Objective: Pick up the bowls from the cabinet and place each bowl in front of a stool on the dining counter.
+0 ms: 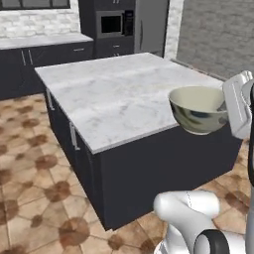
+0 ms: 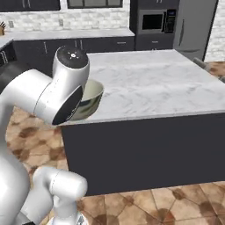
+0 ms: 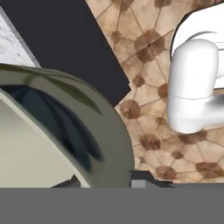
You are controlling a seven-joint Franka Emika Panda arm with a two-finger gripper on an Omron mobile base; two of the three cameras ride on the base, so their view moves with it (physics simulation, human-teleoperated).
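Carrying the pale greenish-grey glazed bowl with dark mottling (image 1: 199, 109) toward the white grey-veined marble dining counter (image 1: 114, 92) is the step I judge to be in hand. I see the bowl held up in the air at the counter's near corner, its body hanging just beyond the near edge over the dark charcoal base (image 1: 163, 168), upright and only slightly tilted. In the hand view the two-finger gripper (image 3: 105, 181) has its dark finger tips on either side of the bowl's rim, one inside the pale hollow and one outside the wall, so I take it as clamped on the rim.

For the next move I would bring the bowl inward over the marble, lower it until its foot rests flat, then release. Stool seating is just visible beyond the counter's far right end, so I can tell which spot along the edge lies in front of one.

The bowl is deep and round, with a glossy glaze, a creamy interior and dark streaks on its outer wall; held by one rim, it may swing. The marble looks smooth, flat and hard. Below, the brown patterned tile floor (image 1: 30, 163) shows a repeating star-like motif.
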